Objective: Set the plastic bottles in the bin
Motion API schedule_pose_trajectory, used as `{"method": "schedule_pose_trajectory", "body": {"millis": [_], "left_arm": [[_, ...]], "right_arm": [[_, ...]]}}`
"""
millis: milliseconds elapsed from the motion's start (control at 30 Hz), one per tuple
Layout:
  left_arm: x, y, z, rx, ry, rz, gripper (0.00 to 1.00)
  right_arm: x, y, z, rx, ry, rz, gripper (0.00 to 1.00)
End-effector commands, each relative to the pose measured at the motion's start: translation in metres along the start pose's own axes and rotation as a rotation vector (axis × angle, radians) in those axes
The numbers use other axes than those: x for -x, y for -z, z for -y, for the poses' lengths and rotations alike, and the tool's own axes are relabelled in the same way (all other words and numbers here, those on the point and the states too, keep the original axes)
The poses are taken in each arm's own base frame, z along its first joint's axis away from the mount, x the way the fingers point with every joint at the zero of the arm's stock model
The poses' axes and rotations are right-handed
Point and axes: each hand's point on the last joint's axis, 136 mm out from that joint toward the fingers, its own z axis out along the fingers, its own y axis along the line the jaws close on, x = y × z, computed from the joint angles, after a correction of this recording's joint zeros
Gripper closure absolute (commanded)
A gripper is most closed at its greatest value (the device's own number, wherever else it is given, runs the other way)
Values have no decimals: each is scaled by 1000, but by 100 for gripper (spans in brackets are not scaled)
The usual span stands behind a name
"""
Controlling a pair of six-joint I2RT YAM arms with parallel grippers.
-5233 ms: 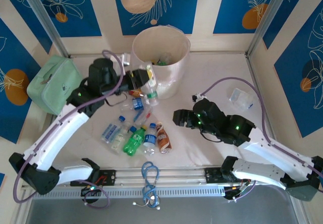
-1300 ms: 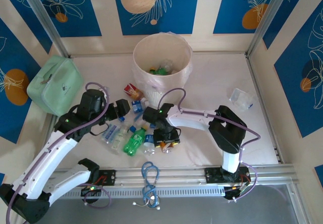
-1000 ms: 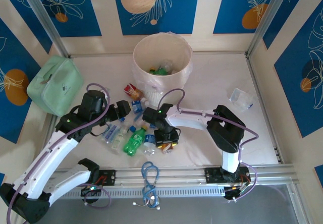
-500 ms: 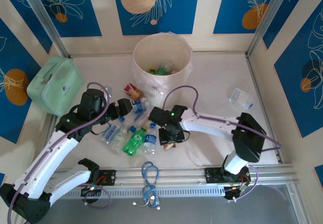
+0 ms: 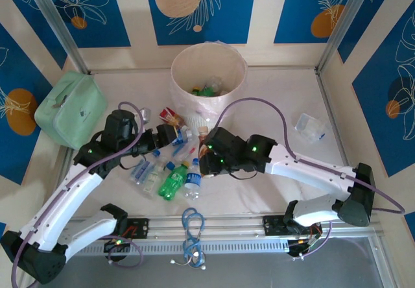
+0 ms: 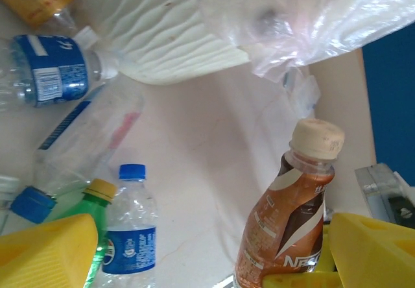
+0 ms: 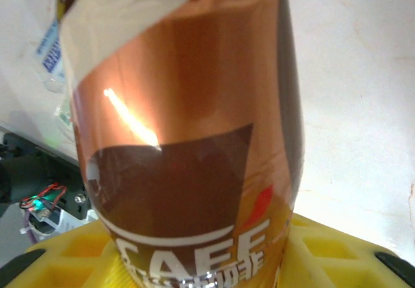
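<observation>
My right gripper (image 5: 206,157) is shut on a brown coffee bottle (image 5: 203,142), held upright above the table just in front of the bin (image 5: 178,74). In the right wrist view that brown bottle (image 7: 188,106) stands between the yellow fingers (image 7: 337,249). My left gripper (image 5: 172,134) is open, well above the bottle pile, nothing in it. Its wrist view has the brown bottle (image 6: 292,216) close by, a blue-capped clear bottle (image 6: 130,229) and a blue-labelled bottle (image 6: 48,71). A green bottle (image 5: 172,183) and clear bottles (image 5: 192,179) lie on the table. Several bottles lie inside the bin.
A mint-green soft case (image 5: 70,108) sits at the left. A crumpled clear wrapper (image 5: 310,127) lies at the right. A blue cable (image 5: 192,226) hangs at the front rail. The bin's liner (image 6: 311,22) drapes over its ribbed wall (image 6: 175,35).
My right gripper has lifted the brown bottle off the table and carried it back toward the bin, the arm stretching out. My left gripper has moved down and back from the bin.
</observation>
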Motion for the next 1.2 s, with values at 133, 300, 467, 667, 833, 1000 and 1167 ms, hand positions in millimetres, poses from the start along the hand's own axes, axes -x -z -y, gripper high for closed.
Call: {"method": "schedule_pose_trajectory", "body": {"millis": [133, 300, 467, 667, 833, 1000, 1167], "left_arm": [[17, 8, 64, -284, 6, -12, 8], [15, 1, 81, -380, 2, -72, 9], [6, -12, 82, -418, 25, -142, 14], [3, -15, 92, -492, 30, -163, 17], [-4, -23, 86, -470, 33, -189, 22], [-5, -28, 84, -465, 39, -196, 30], [-5, -31, 83, -458, 37, -200, 39]], "right_arm": [[12, 31, -23, 78, 68, 100, 55], [9, 39, -32, 142, 89, 121, 55], [8, 42, -43, 178, 113, 113, 54], [9, 39, -54, 184, 131, 97, 54], [8, 40, -63, 200, 147, 94, 54], [5, 37, -67, 202, 161, 83, 54], [4, 35, -69, 196, 162, 81, 54]]}}
